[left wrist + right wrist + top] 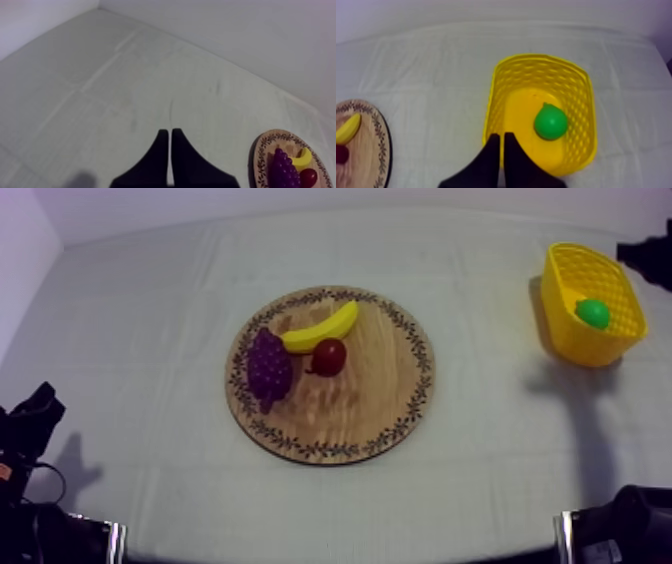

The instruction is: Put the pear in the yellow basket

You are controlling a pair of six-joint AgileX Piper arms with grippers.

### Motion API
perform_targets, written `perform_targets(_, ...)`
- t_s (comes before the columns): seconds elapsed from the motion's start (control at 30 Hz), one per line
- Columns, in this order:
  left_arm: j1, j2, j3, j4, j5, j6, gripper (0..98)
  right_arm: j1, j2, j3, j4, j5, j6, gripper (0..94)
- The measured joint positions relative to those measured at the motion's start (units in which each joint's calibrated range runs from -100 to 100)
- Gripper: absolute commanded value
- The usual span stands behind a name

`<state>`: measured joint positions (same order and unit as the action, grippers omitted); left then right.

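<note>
The pear [592, 312] lies in the yellow basket [600, 348], upper right of the frame. My right pincer [501, 137], pressed together, seems to hang over its near rim. My left pincer [167, 134], likewise pressed together, is above the bench [100, 90].

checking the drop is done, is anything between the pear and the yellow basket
Nothing visible does: the pear already lies inside the yellow basket, on its floor. The right pincer is shut by the basket's near wall, apart from the pear.
</note>
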<state>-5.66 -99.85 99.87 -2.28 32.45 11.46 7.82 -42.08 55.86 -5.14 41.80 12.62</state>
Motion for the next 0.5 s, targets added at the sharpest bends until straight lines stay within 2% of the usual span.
perform_targets(0.13, 0.0, 0.0, 0.0, 0.0, 0.0, 0.0, 0.1, -2.7, -13.4, 9.9, 3.1, 0.1, -0.2, 0.2)
perform_targets(0.23, 0.0, 0.0, 0.0, 0.0, 0.0, 0.0, 0.1, -4.9, -22.4, 16.1, 5.7, 1.2, -2.6, 0.6)
perform_targets(0.33, 0.0, 0.0, 0.0, 0.0, 0.0, 0.0, 0.1, -5.9, -30.4, 21.0, 7.1, 2.7, -4.2, 1.3)
perform_targets(0.5, 0.0, 0.0, 0.0, 0.0, 0.0, 0.0, 0.1, -5.3, -41.7, 27.4, 7.4, 5.8, -4.5, 0.7)
